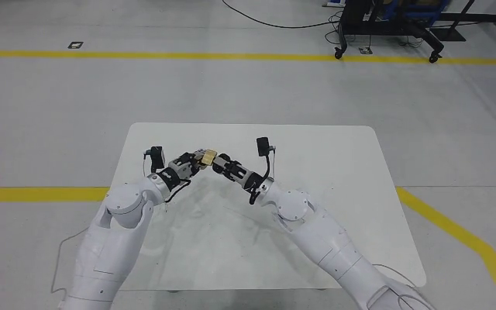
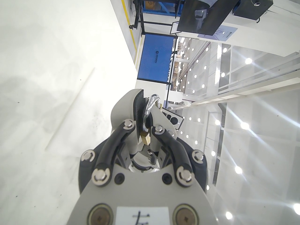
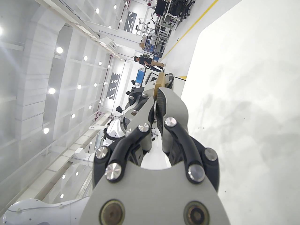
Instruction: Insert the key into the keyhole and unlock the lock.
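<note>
Left claw (image 2: 149, 114) on lock (image 2: 151, 100); right claw (image 3: 156, 97), key (image 3: 155, 110).

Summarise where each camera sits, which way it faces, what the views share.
Top view: above the arms, facing down at the white table; both arms show, left gripper and right gripper meeting.
Left wrist view: on the left wrist, facing along its gripper, shut on the brass padlock with silver shackle.
Right wrist view: on the right wrist, facing along its gripper, pinching a thin silver key, toward padlock and left gripper.
Shared: all three show the padlock.
</note>
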You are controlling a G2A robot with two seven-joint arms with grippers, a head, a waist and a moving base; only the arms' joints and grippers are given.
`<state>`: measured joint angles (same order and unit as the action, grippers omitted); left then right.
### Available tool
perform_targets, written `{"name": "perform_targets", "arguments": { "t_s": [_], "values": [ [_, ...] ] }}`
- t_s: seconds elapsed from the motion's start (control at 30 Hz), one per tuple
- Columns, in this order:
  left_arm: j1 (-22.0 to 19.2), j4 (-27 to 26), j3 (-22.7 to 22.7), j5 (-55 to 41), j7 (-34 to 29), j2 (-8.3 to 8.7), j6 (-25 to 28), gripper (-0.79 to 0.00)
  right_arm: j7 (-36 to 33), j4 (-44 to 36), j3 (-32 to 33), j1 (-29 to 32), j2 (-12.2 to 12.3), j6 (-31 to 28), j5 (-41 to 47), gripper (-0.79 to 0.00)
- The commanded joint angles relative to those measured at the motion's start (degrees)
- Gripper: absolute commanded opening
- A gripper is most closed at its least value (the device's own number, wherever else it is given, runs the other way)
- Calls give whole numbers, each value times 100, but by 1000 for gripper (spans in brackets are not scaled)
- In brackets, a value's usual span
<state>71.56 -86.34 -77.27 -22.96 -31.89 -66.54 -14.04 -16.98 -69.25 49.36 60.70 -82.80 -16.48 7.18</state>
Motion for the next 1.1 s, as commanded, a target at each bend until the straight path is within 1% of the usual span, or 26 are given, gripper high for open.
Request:
{"name": "perform_targets", "arguments": {
  "t_s": [0.0, 0.27, 0.37, 0.43, 0.47, 0.5, 0.53, 0.6, 0.73, 0.83, 0.93, 1.07],
  "values": [
    [0, 1, -17, -20, 36, 0, -12, -785, -18, -37, 52, 34, 11, -4, -19, 0],
    [12, 15, -92, -146, 68, 7, -143, -785, -179, -338, 355, 227, 96, 70, -165, 0],
    [9, 83, -148, -561, -19, -6, -381, -785, -258, -661, 604, 420, 177, 43, -270, 0],
    [-11, 145, -170, -864, -106, -14, -638, -785, -361, -993, 790, 600, 240, -25, -319, -6],
    [-28, 177, -186, -1021, -140, -19, -771, -785, -442, -1172, 879, 709, 271, -89, -307, -172],
    [-41, 214, -194, -1177, -185, -23, -910, -785, -536, -1367, 971, 819, 299, -177, -236, -400],
    [-60, 243, -205, -1295, -204, -26, -1022, -785, -625, -1526, 1061, 924, 327, -248, -189, -483],
    [-82, 311, -223, -1620, -243, -40, -1244, -785, -829, -1831, 1193, 1121, 373, -445, -66, -785],
    [-150, 455, -215, -2139, -463, -52, -1715, -785, -1211, -1996, 1275, 1289, 411, -831, 303, -785],
    [-176, 532, -182, -2408, -592, -56, -1996, -785, -1229, -1840, 1187, 1240, 391, -1037, 392, -785],
    [-215, 579, -160, -2535, -664, -50, -2189, -785, -1221, -1606, 1034, 1102, 354, -1145, 411, -785],
    [-242, 589, -123, -2535, -716, -33, -2288, -785, -1205, -1384, 898, 949, 318, -1202, 392, -785]
  ]
}}
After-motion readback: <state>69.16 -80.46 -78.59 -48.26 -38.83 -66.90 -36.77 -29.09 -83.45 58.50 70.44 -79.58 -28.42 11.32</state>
